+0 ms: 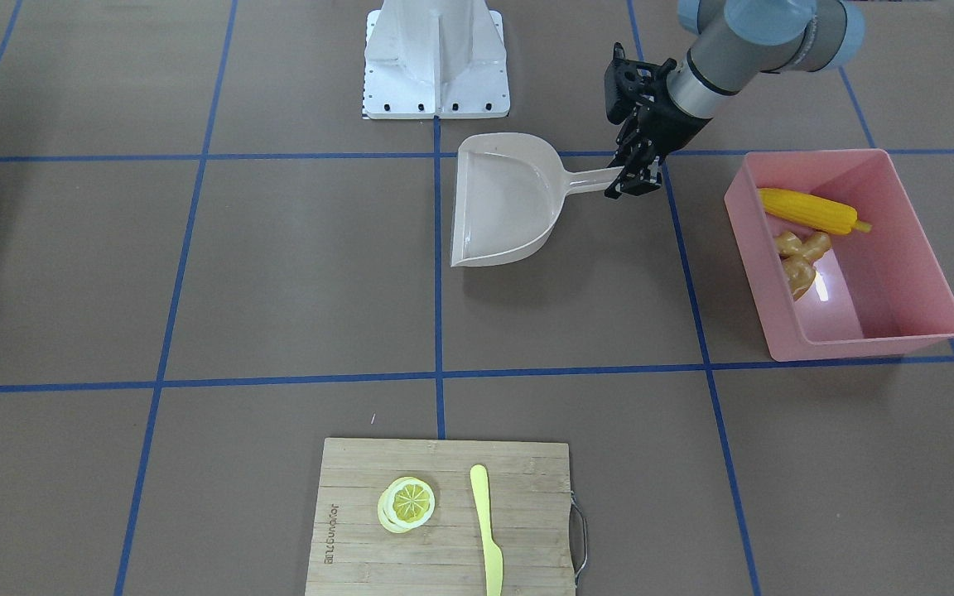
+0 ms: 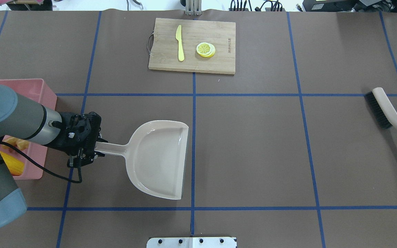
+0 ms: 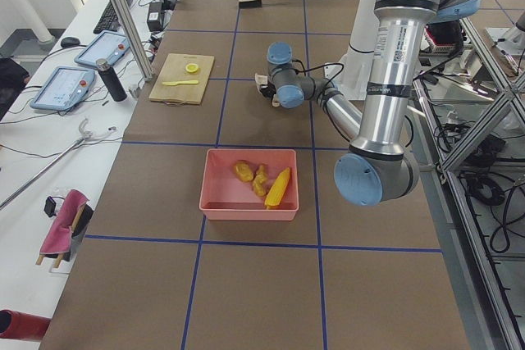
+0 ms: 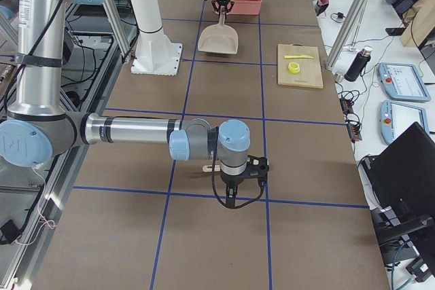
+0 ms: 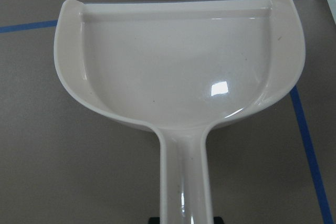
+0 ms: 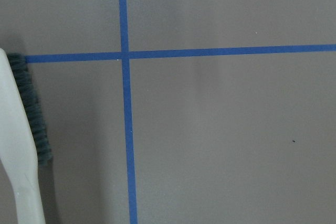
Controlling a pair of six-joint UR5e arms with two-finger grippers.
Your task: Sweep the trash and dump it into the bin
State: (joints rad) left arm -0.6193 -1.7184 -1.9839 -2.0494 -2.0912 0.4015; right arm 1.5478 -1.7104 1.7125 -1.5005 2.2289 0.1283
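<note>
The pink bin (image 1: 874,343) stands on the table and holds the yellow corn cob (image 1: 812,211), the tan ginger root (image 1: 804,244) and the orange-brown lump (image 1: 798,277). My left gripper (image 1: 634,175) is shut on the handle of the beige dustpan (image 1: 502,203), which is held empty above the table beside the bin. The left wrist view shows the empty pan (image 5: 178,72). My right gripper (image 4: 233,195) shows only in the exterior right view, low over the table; I cannot tell whether it is open or shut.
The brush (image 2: 379,110) lies on the table at the far right, and its bristles show in the right wrist view (image 6: 31,114). A wooden cutting board (image 1: 527,497) at the far edge carries a lemon slice (image 1: 407,503) and a pale yellow knife (image 1: 487,530). The robot's base plate (image 1: 436,91) is near the dustpan.
</note>
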